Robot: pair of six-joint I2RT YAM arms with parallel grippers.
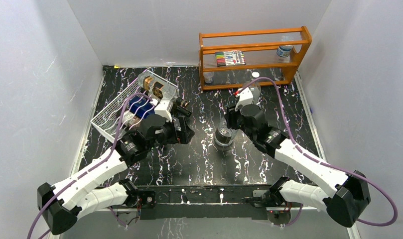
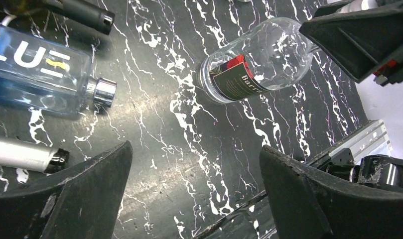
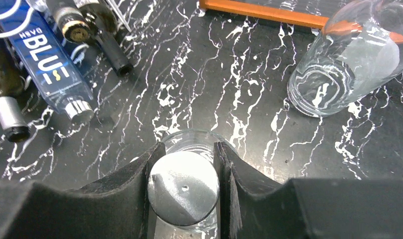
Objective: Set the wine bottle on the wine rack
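The wine bottle [image 1: 223,137] is clear glass with a dark and red label [image 2: 239,77] and a silver cap [image 3: 184,191]. It stands upright mid-table. My right gripper [image 3: 189,149] is shut on its cap from the side, also seen at the right gripper [image 1: 229,128]. Whether its base touches the table I cannot tell. The wine rack [image 1: 114,112], white wire, sits at the back left with several bottles lying on it, among them a blue bottle [image 2: 35,69]. My left gripper [image 2: 197,164] hangs open over bare table between rack and bottle, holding nothing.
An orange wooden shelf [image 1: 254,52] stands at the back right with markers and a small jar on it. A clear glass vessel [image 3: 348,55] stands near its base. Dark bottle necks [image 3: 114,55] stick out from the rack. White walls enclose the table.
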